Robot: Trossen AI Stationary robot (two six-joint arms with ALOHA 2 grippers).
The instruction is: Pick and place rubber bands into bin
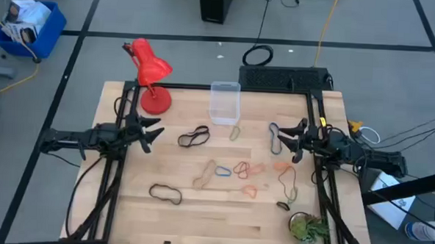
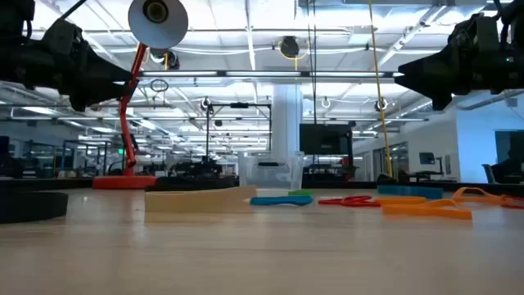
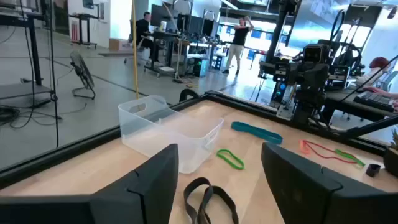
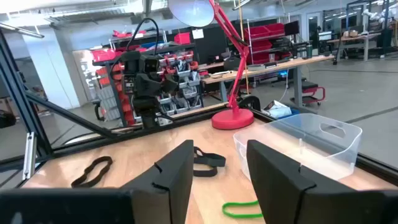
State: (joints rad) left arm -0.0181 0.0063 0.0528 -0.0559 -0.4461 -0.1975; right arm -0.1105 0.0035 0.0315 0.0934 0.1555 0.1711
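The clear bin (image 1: 224, 102) stands at the table's far middle; it also shows in the left wrist view (image 3: 166, 129) and the right wrist view (image 4: 298, 144). Several rubber bands lie flat on the table: a black one (image 1: 194, 138), another black one (image 1: 165, 194), a blue one (image 1: 223, 171), red and orange ones (image 1: 242, 169), an olive one (image 1: 288, 182). My left gripper (image 1: 152, 131) hangs open above the table's left side. My right gripper (image 1: 284, 137) hangs open above the right side, over a dark band (image 1: 274, 137). Both are empty.
A red desk lamp (image 1: 150, 75) stands at the table's far left corner. A green plant-like clump (image 1: 308, 227) lies at the near right corner. A small black piece (image 1: 282, 206) lies near it. Bare wood lies at the near middle.
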